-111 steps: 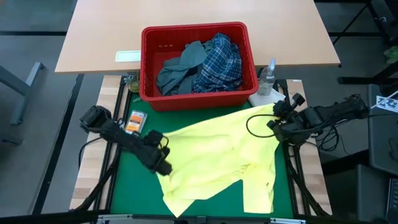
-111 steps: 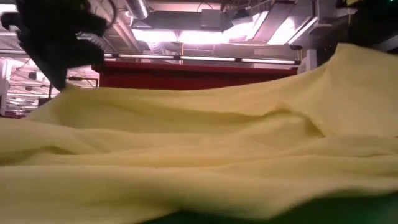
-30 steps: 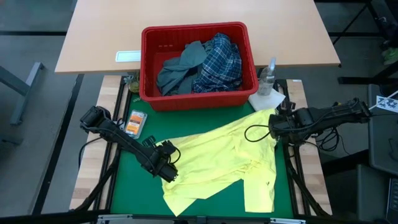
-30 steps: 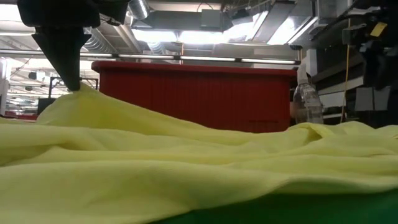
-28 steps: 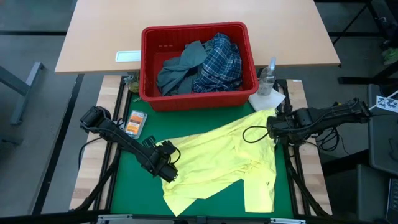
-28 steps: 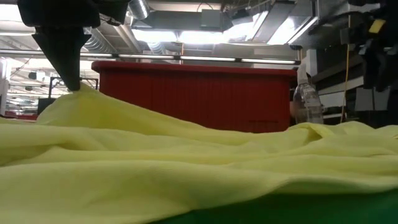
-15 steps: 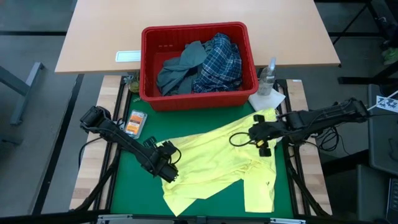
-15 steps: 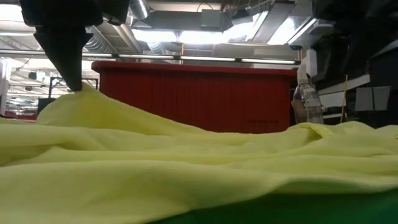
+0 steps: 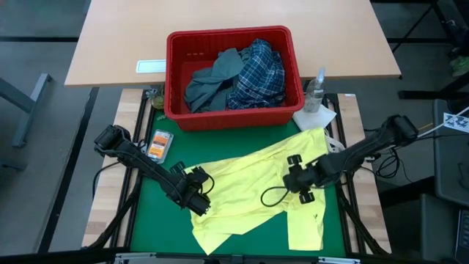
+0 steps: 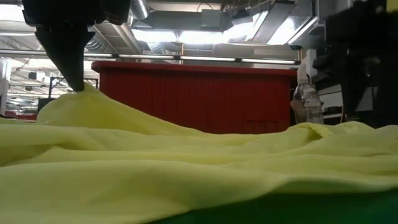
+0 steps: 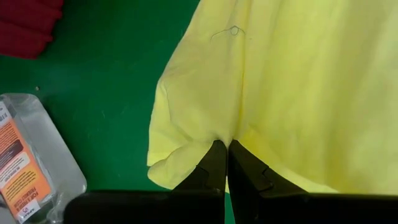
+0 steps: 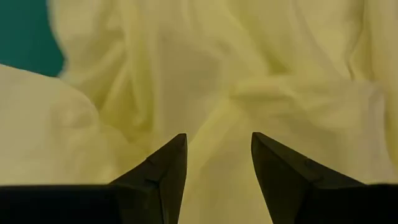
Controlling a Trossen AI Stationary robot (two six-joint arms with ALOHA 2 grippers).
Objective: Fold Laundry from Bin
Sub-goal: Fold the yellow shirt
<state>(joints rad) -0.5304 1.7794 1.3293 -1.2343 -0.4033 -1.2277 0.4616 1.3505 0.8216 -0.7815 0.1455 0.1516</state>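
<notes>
A small yellow garment [image 9: 249, 183] lies crumpled on the green mat. My left gripper [image 9: 196, 201] is shut on its left part, which stands up as a peak [image 10: 84, 93] in the low view. My right gripper [image 9: 294, 183] hangs open over the garment's right part, its fingers [image 12: 163, 168] pointing down above rumpled cloth and touching nothing. The red bin [image 9: 233, 35] stands at the far edge with a grey-blue garment [image 9: 211, 81] and a plaid shirt [image 9: 260, 73] inside. My left gripper pinches a gathered fold of the yellow garment [image 11: 222, 133] between its two shut fingers, close to the garment's left edge. The fingers come from above, slanting down. The pinched cloth is raised into a peak, and the garment around it lies on the mat.
A clear bottle [image 9: 315, 88] and a white paper towel [image 9: 315, 116] sit right of the bin. A clear packet with an orange label [image 9: 158, 144] lies on the mat's left. A wooden table [image 9: 117, 44] stretches beyond the bin.
My right gripper has swung from the table's right edge toward the middle and the near edge, sinking and tipping down over the yellow garment. Its fingers have stayed open. The garment and my left gripper have kept still.
</notes>
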